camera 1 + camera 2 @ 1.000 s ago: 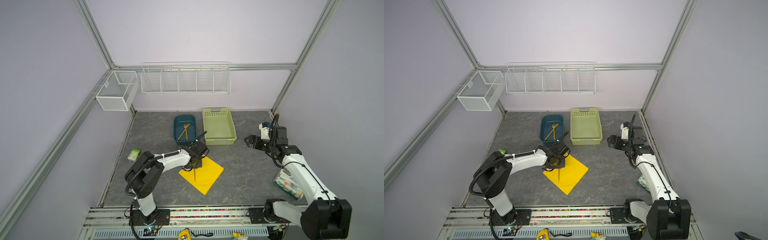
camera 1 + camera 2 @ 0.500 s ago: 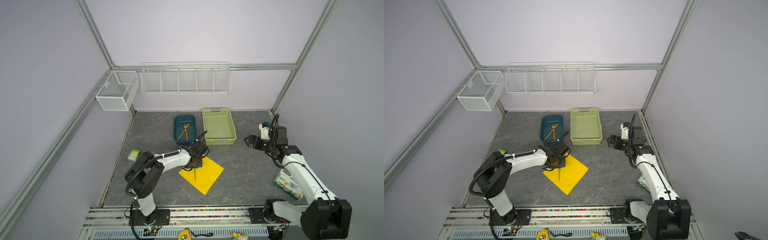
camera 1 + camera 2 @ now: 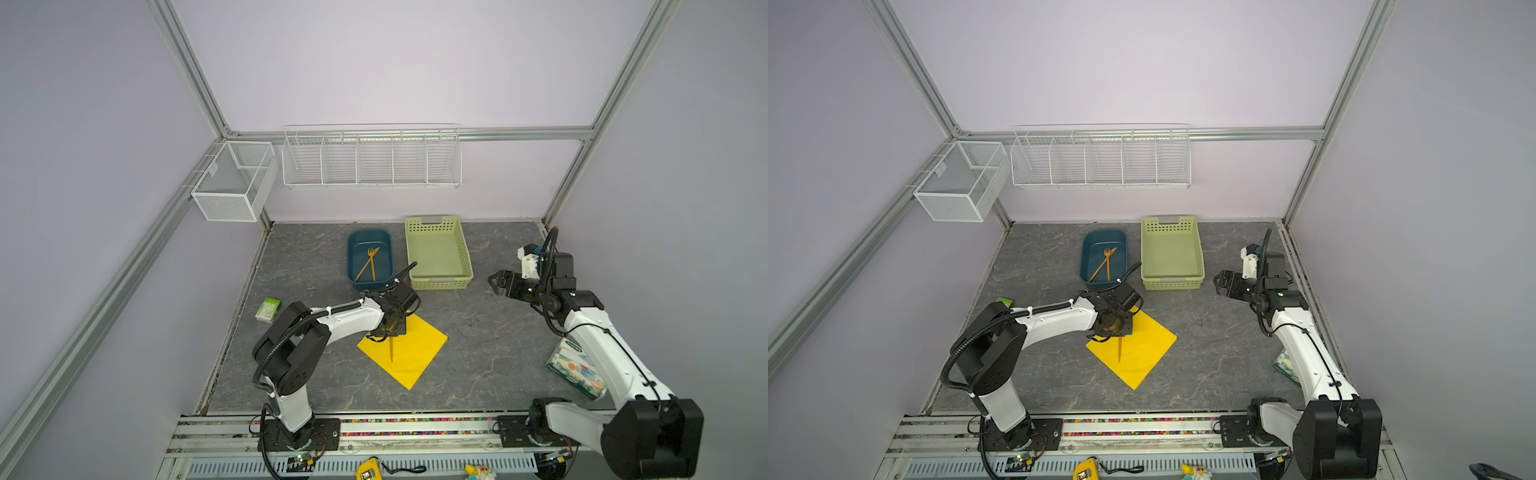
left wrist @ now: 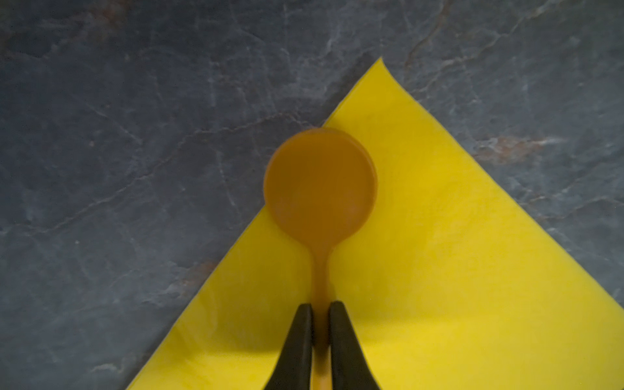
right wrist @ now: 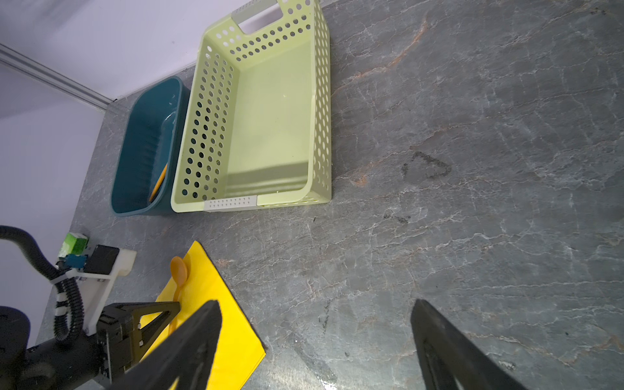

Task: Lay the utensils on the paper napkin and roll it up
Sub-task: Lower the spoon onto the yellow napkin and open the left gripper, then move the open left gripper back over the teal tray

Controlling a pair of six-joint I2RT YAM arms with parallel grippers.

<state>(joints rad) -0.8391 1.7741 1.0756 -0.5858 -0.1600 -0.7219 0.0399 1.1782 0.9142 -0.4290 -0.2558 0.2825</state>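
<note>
Between the two dark fingers of the left hand (image 4: pixel 320 305), as its wrist camera shows, sits the thin handle of the spoon (image 4: pixel 320 189). The fingers are drawn in tight and grip it. The round bowl overhangs the edge of the paper napkin (image 4: pixel 439 270), part over yellow and part over the grey table (image 4: pixel 135 169). The bowl is slightly blurred, and the handle's other end is cut off at the frame edge. Whether the spoon rests on the sheet or hangs just above it cannot be told.

Both top views hide those fingers under the arm's black wrist housing. Only the spoon's handle pokes out from below it, lying across the napkin near the middle of the table.

The right hand (image 5: pixel 315 304) is spread wide with nothing between its fingers. It is over the table's right side, well apart from the napkin. Its camera catches only an orange sliver inside the blue tub (image 5: pixel 141 141). The rest is blocked by the tub's wall and by the green basket (image 5: pixel 216 135) just beside it. A top view shows the fork (image 3: pixel 372 259) and the thin straight piece (image 3: pixel 365 270) lying crossed in that tub.

The tissue pack (image 3: pixel 575 370) lies partly behind the right arm. In a top view the green packet (image 3: pixel 1005 300) is almost covered by the left arm.
</note>
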